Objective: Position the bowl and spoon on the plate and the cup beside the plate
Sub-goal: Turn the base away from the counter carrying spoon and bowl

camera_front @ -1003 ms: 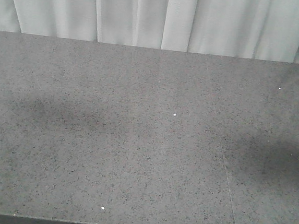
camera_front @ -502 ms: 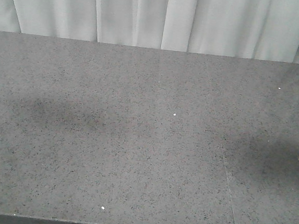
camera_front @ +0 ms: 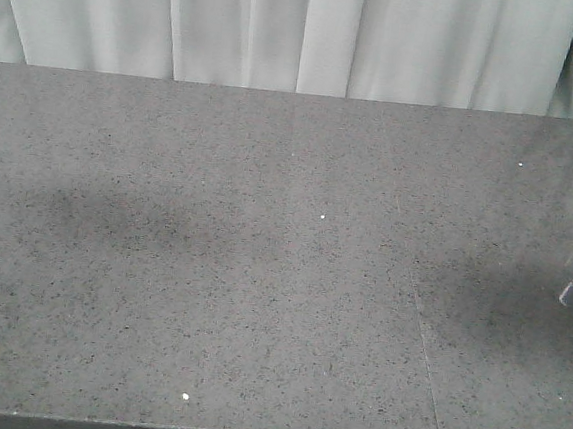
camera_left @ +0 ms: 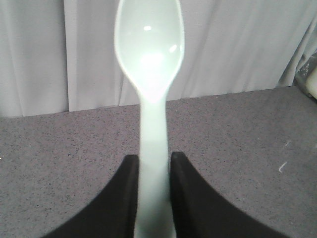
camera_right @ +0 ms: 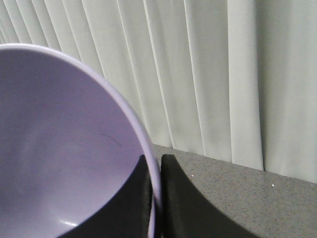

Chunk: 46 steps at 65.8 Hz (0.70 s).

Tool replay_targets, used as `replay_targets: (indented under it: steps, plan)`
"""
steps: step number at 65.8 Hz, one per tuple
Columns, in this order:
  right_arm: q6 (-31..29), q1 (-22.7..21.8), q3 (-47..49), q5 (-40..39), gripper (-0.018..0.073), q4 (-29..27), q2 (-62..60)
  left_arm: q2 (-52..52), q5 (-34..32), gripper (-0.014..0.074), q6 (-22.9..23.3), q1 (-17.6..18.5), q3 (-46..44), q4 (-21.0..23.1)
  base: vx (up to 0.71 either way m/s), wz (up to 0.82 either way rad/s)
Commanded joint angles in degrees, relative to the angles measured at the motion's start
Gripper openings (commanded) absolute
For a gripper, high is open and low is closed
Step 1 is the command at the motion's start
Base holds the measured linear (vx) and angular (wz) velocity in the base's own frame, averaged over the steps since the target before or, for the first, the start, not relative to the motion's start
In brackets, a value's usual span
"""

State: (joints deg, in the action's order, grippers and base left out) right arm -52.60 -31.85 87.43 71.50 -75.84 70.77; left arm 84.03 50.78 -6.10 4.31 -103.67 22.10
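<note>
between the two black fingers (camera_left: 119,203) of the left gripper (camera_left: 153,166) sits the handle of the spoon (camera_left: 148,49), clamped from 9 and 3 o'clock. the handle runs straight up toward 12 o'clock in the left wrist view. its pale mint oval head faces the camera hollow side out, with a soft glare in the middle. the speckled grey bench (camera_left: 59,144) spreads out behind the handle. a pleated white curtain (camera_left: 237,44) hangs behind the spoon head along the bench's far edge. a pale blurred shape sits at the 3 o'clock edge of that view, too cropped to tell what it is.

the right gripper (camera_right: 156,158) is clenched on the rim of the bowl (camera_right: 59,148). one dark finger lies inside the wall and the other just outside it, with the thin lavender edge pinched between them. the bowl fills the view from 6 round to 10 o'clock, its glossy purple inside turned toward the camera. a strip of bench (camera_right: 237,188) shows at 4 o'clock, and the curtain (camera_right: 208,74) fills the rest from 12 to 3 o'clock.

in the front-facing view the bench (camera_front: 261,273) fills most of the picture. a thin seam (camera_front: 425,357) runs toward 5 o'clock and a few white specks (camera_front: 324,217) dot the surface. the curtain (camera_front: 262,32) lines the 12 o'clock side.
</note>
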Motion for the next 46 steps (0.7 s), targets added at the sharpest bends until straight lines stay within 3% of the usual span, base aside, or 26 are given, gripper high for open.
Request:
replay_targets:
  steps: [1, 46]
  plan:
    - [-0.58, -0.25, 1.47, -0.89, -0.0005, -4.38, -1.31, -1.71, -3.35, -0.0007, -0.02, 0.27, -1.52, 1.56, -0.01, -0.11]
    - [-0.58, -0.25, 1.47, -0.89, -0.0005, -4.38, -1.31, -1.71, -3.35, -0.0006, -0.02, 0.27, -1.52, 1.59, -0.02, -0.24]
